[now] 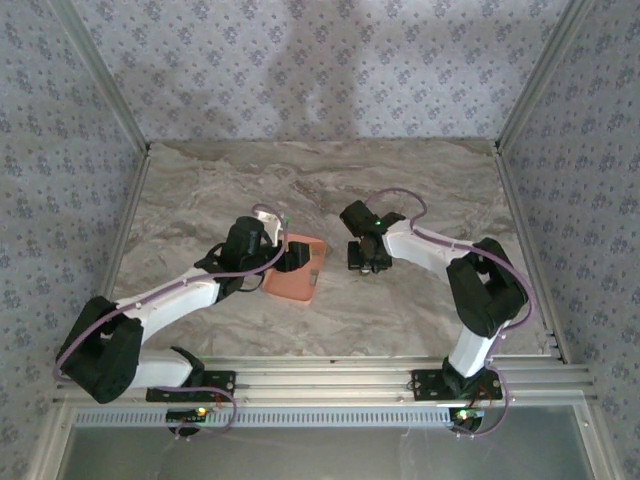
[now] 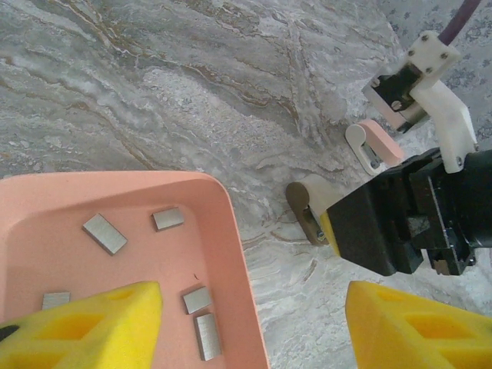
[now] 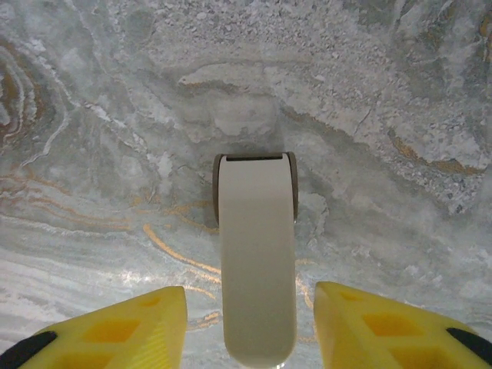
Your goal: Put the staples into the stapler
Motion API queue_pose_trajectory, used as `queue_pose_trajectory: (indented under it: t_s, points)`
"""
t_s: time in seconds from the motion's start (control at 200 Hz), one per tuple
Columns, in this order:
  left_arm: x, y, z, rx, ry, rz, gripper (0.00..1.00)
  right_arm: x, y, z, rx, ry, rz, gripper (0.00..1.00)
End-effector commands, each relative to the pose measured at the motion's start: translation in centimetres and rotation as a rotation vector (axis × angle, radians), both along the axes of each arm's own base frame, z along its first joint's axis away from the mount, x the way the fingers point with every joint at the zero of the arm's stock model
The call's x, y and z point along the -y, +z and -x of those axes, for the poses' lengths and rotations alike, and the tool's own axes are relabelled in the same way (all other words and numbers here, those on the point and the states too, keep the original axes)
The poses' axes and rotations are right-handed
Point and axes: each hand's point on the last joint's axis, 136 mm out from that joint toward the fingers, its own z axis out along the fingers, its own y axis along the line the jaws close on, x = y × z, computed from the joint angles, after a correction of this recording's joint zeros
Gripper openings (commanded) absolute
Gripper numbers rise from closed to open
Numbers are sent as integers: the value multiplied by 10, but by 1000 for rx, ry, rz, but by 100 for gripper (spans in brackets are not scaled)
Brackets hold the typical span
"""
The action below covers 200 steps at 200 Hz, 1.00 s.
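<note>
The staples (image 2: pixel 104 233) are little grey bars lying flat in the salmon-orange tray (image 2: pixel 46 215). Five of them can be seen. They are spread out and do not touch each other. One yellow finger (image 2: pixel 84 327) hides a bit of the tray floor. The tray sits on the grey marble table (image 1: pixel 420 190), near the middle. The stapler (image 3: pixel 256 261) is not in the tray. It is on the table just to the right of the tray, and its top is creamy white with a dark edge at the far end. From the left wrist camera, a pink and white thing also shows behind the white end (image 2: pixel 309 201). The left gripper (image 2: pixel 252 307) is partly open and holds nothing. One of its yellow fingers hangs over the tray and the other hangs over the bare table beside the tray. The left arm reaches from its base up and to the right, as far as the tray. The right gripper (image 3: pixel 250 290) points down at the stapler with one yellow finger on each side of it. A thin strip of table shows between each finger and the stapler, so it is not squeezing it. The right arm bends at its elbow on the right and reaches left toward the middle.
</note>
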Motion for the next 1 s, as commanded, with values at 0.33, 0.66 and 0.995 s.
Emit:
queue_pose_trajectory:
  t_s: [0.33,0.66,0.995]
  points:
    - [-4,8,2,19,2,17,66,54,57,2,97,-28,50,57]
    - [-5,6,3,16,5,10,66,113,53,4,42,-46,81,62]
    - [-5,6,1,13,12,9,66,148,43,-1,-9,-50,87,66]
